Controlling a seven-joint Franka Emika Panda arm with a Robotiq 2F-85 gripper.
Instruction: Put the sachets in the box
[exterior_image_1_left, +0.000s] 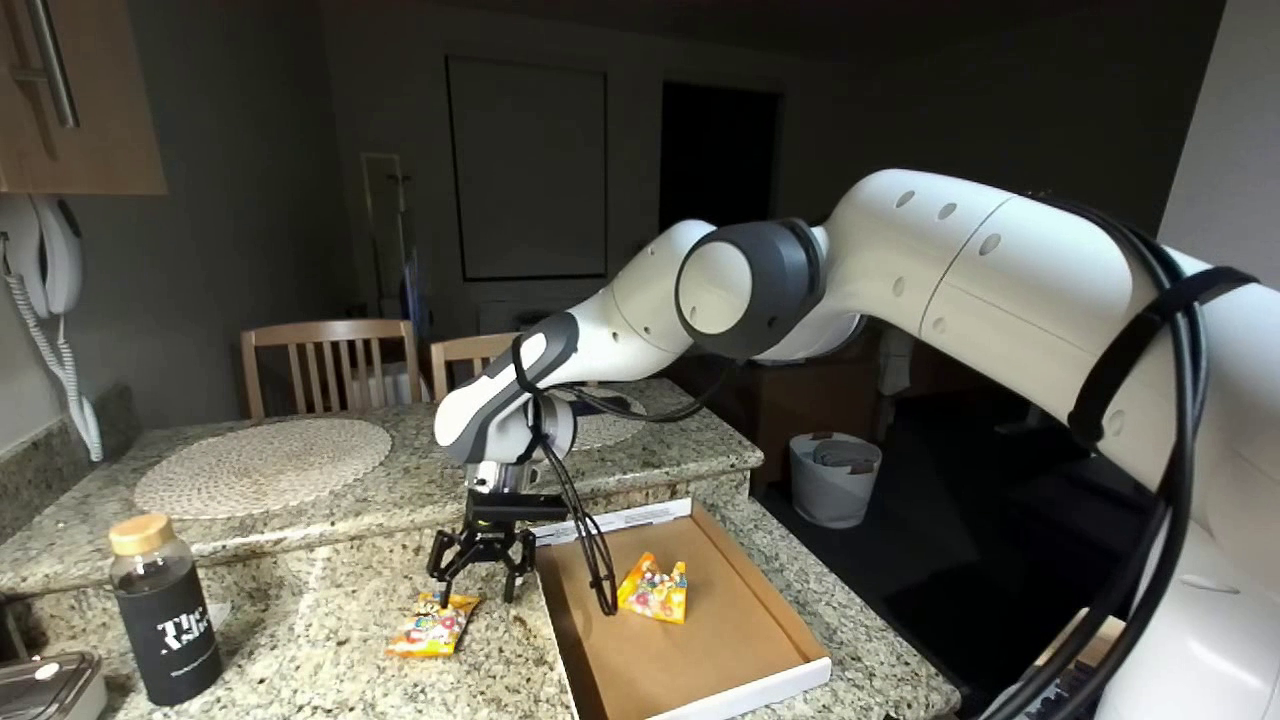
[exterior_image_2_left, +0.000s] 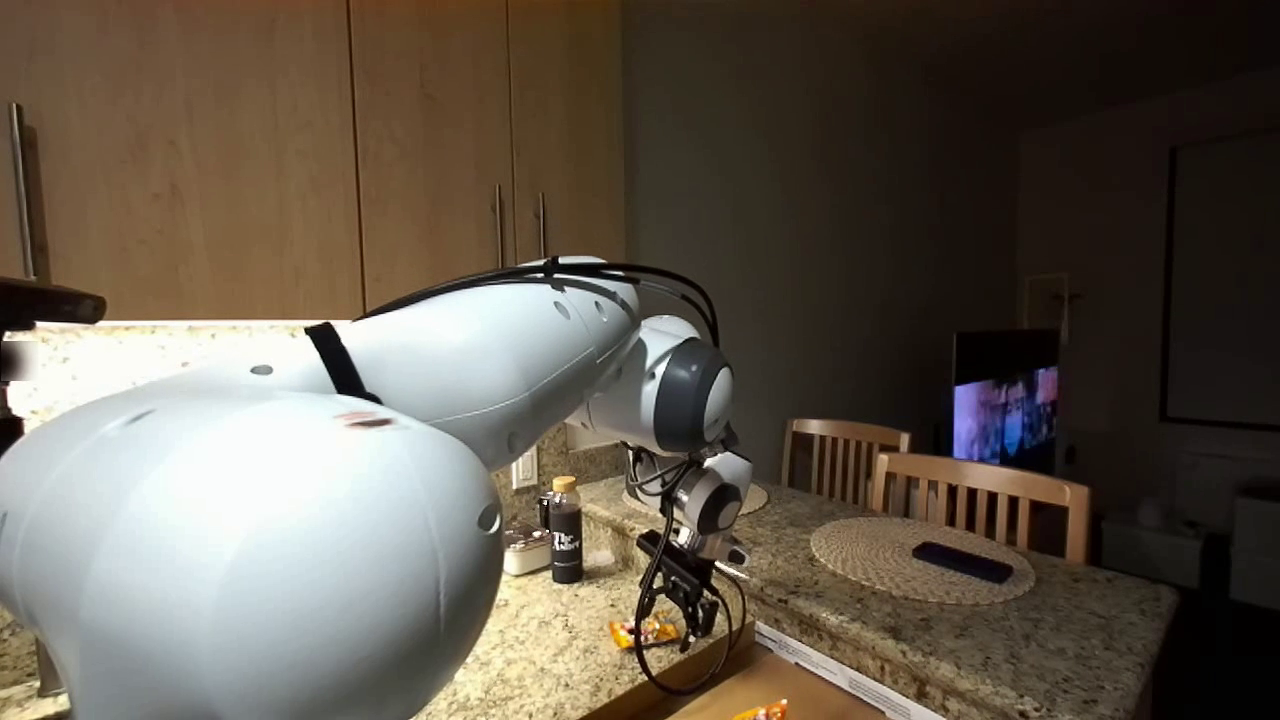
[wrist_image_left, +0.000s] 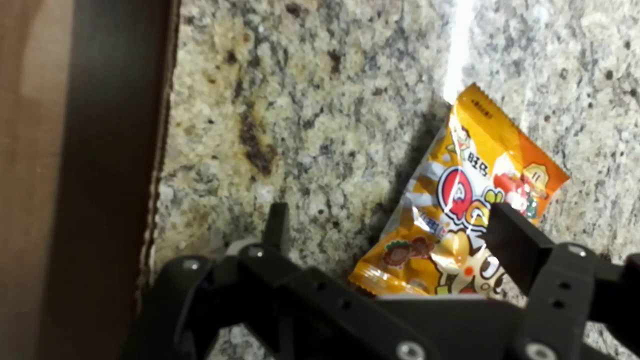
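The pincer (exterior_image_1_left: 478, 600) hangs over the desk (exterior_image_1_left: 330, 665) with its fingers apart and nothing clamped between them. Going rightward from the desk's left edge in an exterior view, we first meet a lidded container, then the bottle (exterior_image_1_left: 170, 630), well apart from the work. Next comes the loose sachet (exterior_image_1_left: 428, 635), lying on the desk between the bottle and the box; in the wrist view one finger (wrist_image_left: 515, 242) is above its printed face, the other above the desk on the box side, and we cannot tell whether anything touches. We judge this packet light, soft and slippery, hardly fragile, its film apt to skid if nudged or caught by a serrated end. The better hold would be across its plump middle, so we would shift the pincer toward the desk's left edge until the fingers straddle it, then come low and close gently. Further on, toward the desk's right edge, lies the box (exterior_image_1_left: 750, 640), with the other sachet (exterior_image_1_left: 652, 592) resting inside on its brown floor.
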